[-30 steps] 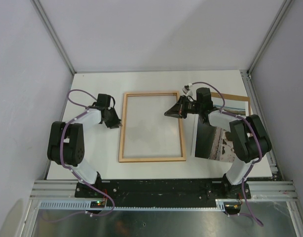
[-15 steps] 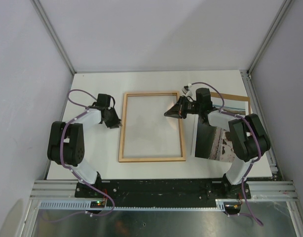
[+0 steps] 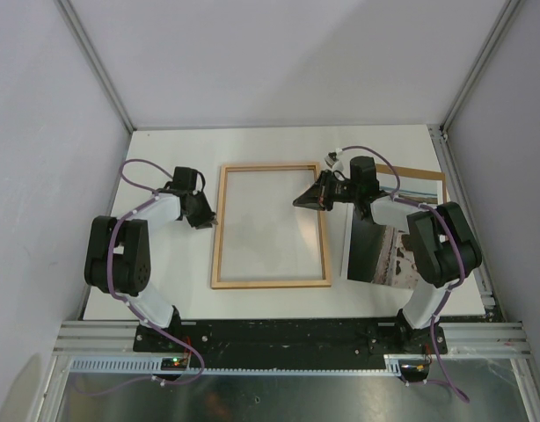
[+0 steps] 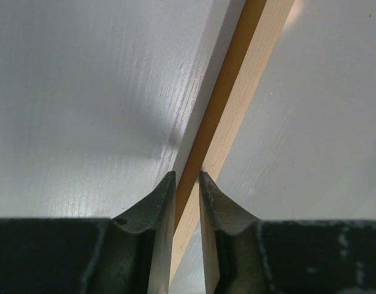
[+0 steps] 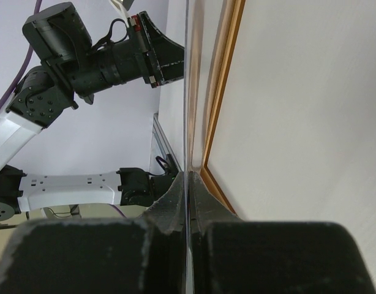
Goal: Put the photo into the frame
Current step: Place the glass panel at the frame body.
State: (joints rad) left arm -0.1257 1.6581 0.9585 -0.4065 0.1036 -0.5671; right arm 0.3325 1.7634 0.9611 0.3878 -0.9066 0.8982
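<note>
The frame [image 4: 240, 98] is pale, fine-grained matt wood; the white table [image 4: 84, 92] is smooth with a streaky sheen

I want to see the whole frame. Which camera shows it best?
Top external: all four rails of the frame show. Left wrist shows one rail inside the left end effector; right wrist shows parts of two rails meeting at a corner.
</note>
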